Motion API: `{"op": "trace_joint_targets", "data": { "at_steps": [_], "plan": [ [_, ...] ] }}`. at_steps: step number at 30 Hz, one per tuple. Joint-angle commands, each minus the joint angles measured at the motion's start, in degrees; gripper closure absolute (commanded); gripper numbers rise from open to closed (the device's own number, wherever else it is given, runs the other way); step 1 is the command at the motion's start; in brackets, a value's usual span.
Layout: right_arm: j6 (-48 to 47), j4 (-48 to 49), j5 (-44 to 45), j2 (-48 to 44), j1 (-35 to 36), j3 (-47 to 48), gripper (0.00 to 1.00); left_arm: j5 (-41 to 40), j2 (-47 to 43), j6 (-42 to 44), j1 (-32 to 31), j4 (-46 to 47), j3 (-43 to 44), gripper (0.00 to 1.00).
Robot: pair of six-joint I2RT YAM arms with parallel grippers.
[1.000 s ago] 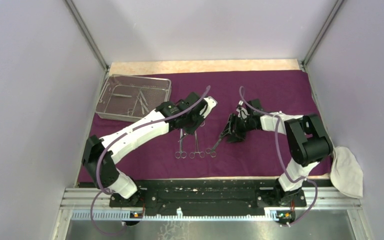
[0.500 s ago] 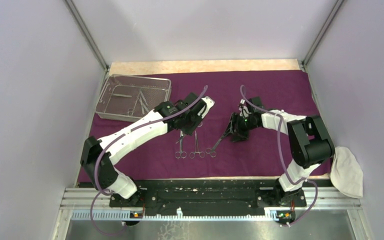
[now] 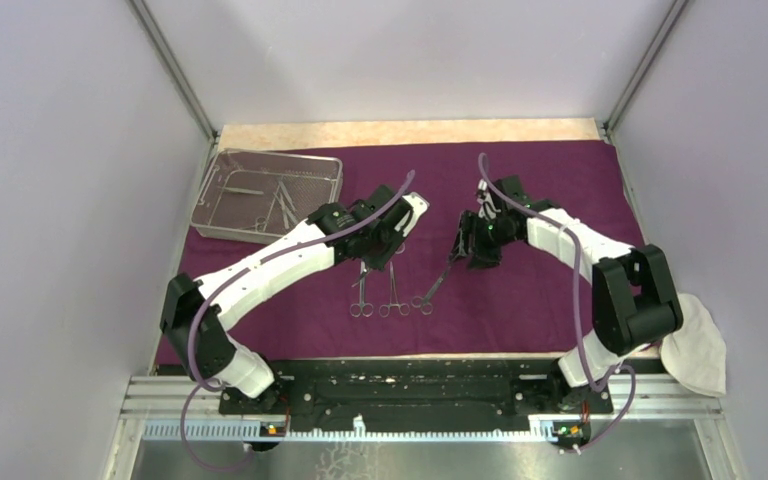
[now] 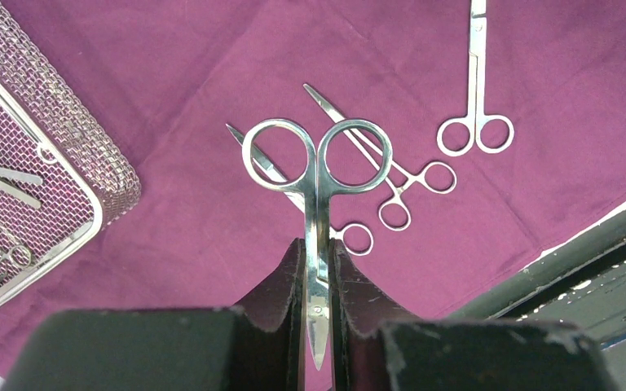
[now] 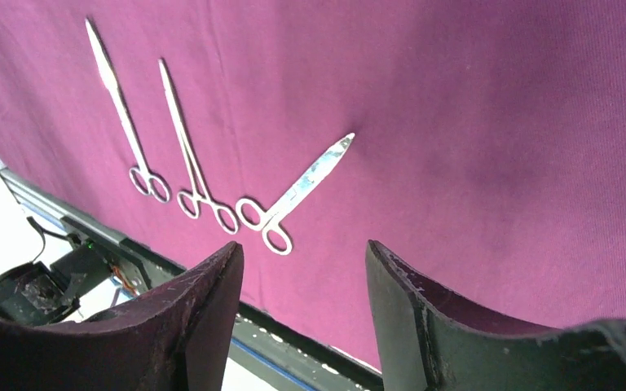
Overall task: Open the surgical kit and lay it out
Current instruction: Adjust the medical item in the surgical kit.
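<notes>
The purple cloth [image 3: 560, 190] lies spread flat over the table, so the unwrapping looks complete. A row of three instruments [image 5: 183, 138] lies on it near the front edge, rings toward the arms, the third askew. The mesh tray [image 3: 282, 155] stands at the far left corner with several pieces inside.

The left claw [image 4: 316, 252] is clamped on the blades of a pair of scissors [image 4: 316, 195], held above the row. The right claw [image 5: 301, 248] hangs apart and empty above the cloth.

Assessment: the laying-out step is in hand, roughly a third done. The next move calls for lowering the scissors into free space beside the row, clear of its neighbours, then releasing.
</notes>
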Motion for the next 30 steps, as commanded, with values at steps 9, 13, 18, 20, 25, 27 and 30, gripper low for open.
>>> {"op": "trace_joint_targets", "data": {
  "at_steps": [9,13,18,20,25,27,30],
  "plan": [
    [28.9,-19.7,18.7,6.4,10.4,14.3,0.43,-2.1,-6.0,-5.9,1.1,-0.5,1.3,1.0],
    [33.8,-26.3,21.8,12.2,14.0,21.3,0.49,-1.7,-8.6,-6.2,1.1,0.2,0.9,1.0],
    [38.2,-27.6,20.7,18.2,17.2,23.7,0.56,-2.9,-11.1,-4.0,1.2,-0.2,2.1,1.0],
    [39.7,-27.4,20.7,18.8,18.0,23.4,0.67,-2.1,-11.5,-3.8,1.3,-1.2,3.3,1.0],
    [41.4,-24.7,22.1,19.3,19.0,21.3,0.71,0.4,-14.3,-3.3,1.4,-0.1,0.8,1.0],
    [42.0,-23.8,22.1,19.6,19.0,20.4,0.72,0.8,-15.1,-2.9,1.4,0.4,-0.2,1.0],
    [42.8,-22.6,22.3,19.7,19.0,18.5,0.78,1.1,-15.7,-2.6,1.4,0.3,-0.6,1.0]
  ]
}}
